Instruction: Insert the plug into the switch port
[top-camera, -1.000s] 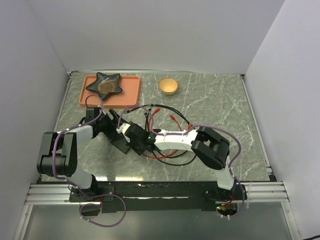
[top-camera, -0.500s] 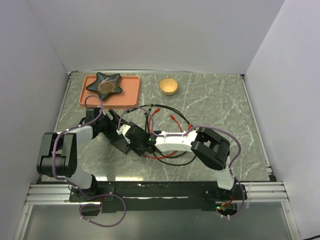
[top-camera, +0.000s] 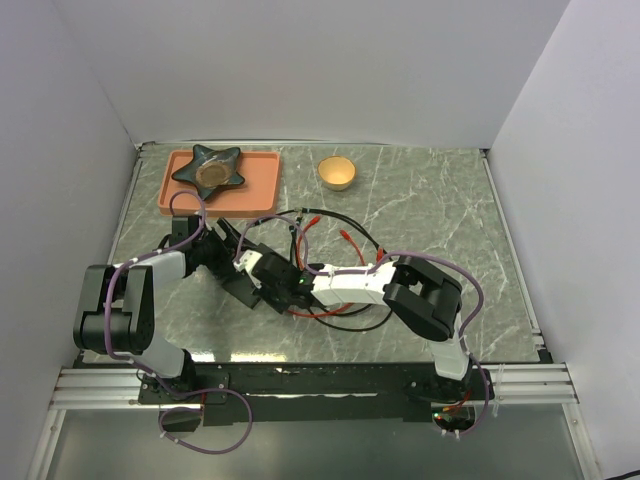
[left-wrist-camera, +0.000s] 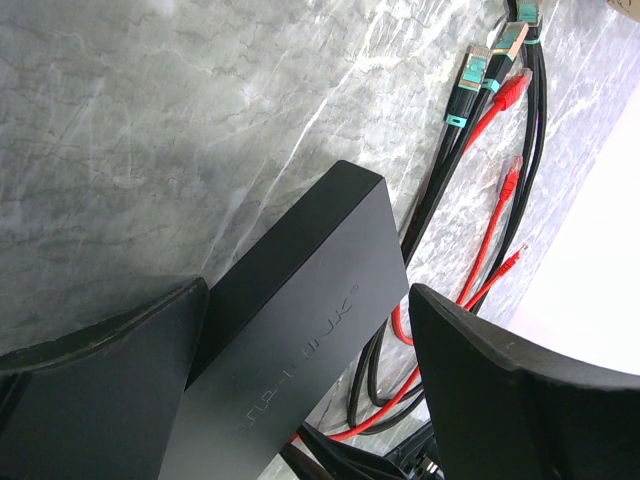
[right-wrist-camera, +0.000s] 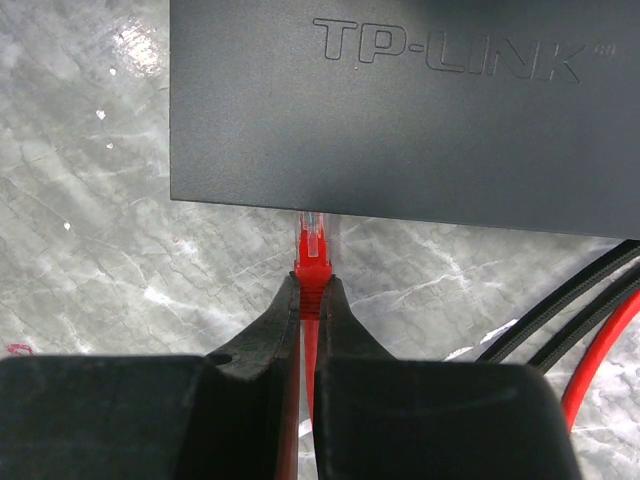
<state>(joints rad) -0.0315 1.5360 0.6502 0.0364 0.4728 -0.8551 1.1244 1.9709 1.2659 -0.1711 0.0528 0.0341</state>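
In the right wrist view we see the plug (right-wrist-camera: 311, 243) at frame centre. Its long axis runs vertically, and its clear tip points up-frame and meets the lower edge of the switch (right-wrist-camera: 400, 110). The switch port is hidden under that edge. The right gripper (right-wrist-camera: 309, 300) is clenched on the plug's red boot. The left gripper (left-wrist-camera: 305, 350) is spread wide, straddling the switch. In the top view, upper left, the tray (top-camera: 262, 192) holds a star-shaped dish (top-camera: 208, 168). A yellow bowl (top-camera: 337, 172) sits to the tray's right.

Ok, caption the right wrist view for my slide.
Right hand grips the red plug from behind, its clear tip meeting the near edge of the black switch.
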